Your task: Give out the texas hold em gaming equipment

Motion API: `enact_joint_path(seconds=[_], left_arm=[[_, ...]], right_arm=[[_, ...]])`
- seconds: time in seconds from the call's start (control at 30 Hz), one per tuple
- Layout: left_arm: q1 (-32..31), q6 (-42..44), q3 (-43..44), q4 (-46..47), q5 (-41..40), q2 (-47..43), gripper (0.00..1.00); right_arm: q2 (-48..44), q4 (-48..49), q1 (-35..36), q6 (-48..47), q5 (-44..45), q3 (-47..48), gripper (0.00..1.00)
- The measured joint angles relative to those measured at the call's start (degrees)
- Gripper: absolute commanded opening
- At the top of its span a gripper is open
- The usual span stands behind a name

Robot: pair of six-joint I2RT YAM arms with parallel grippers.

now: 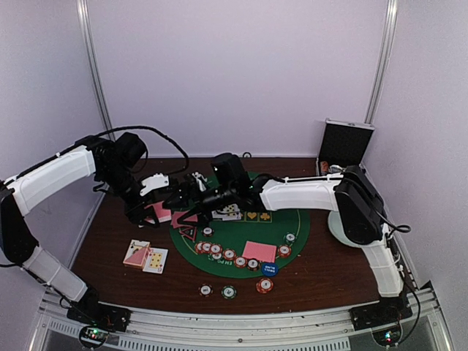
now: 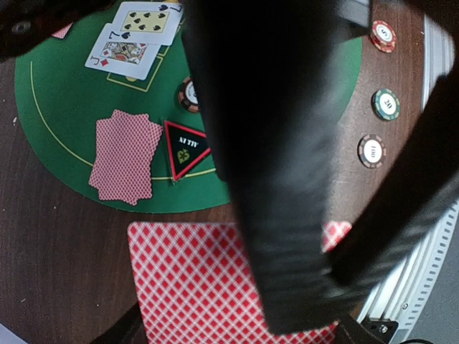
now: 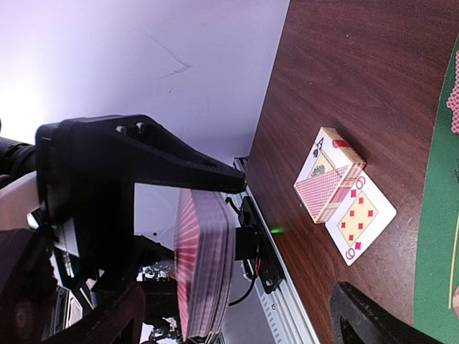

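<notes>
- The left gripper (image 2: 238,324) is clamped on a deck of red-backed cards (image 2: 193,279). Its jaws press the deck's two side edges at the bottom of the left wrist frame.
- The right gripper (image 3: 237,292) stands wide apart with nothing in its grasp. In its wrist view the deck shows edge-on between its fingers; whether either finger touches the deck cannot be told.
- Just beyond the deck, on the green mat (image 1: 296,219), a face-down stack (image 2: 125,158) lies beside a black triangle marker (image 2: 185,149). A jack of diamonds (image 2: 122,51) and a seven of spades (image 2: 147,20) lie face up toward the top of that frame.
- In the top view an arc of chips (image 1: 219,252) runs along the mat's lower part, next to a second face-down pile (image 1: 259,251) and the blue dealer disc (image 1: 268,268).
- Three chips (image 1: 229,292) lie on the bare bench (image 1: 329,281) below the mat.
- To the lower left of the mat, a card box (image 1: 137,253) overlaps a face-up diamond card (image 1: 156,261).
</notes>
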Motion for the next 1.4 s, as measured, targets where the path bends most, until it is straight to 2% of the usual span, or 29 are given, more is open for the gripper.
enact_joint_path(seconds=[0.33,0.53,1.0,1.3,1.4], left_arm=[[-0.85,-0.04,0.09,0.0,0.0,0.11,0.0],[-0.94,-0.04,0.09,0.02,-0.02,0.13,0.0],[-1.18,0.0,-0.07,0.15,-1.14,0.11,0.0],[-1.18,0.0,-0.07,0.85,-1.27,0.11,0.0],[-1.18,0.0,-0.07,0.85,-1.29,0.11,0.0]], right_arm=[[6.45,2.34,1.51,4.48,-0.17,6.49,0.93],[8.26,3.26,1.66,6.45,-0.2,8.66,0.88],[6.67,4.81,0.28,6.99,-0.37,4.11,0.79],[4.68,4.92,-0.46,6.99,-0.52,2.05,0.76],[3.3,4.48,-0.66,6.97,-0.44,0.59,0.71]])
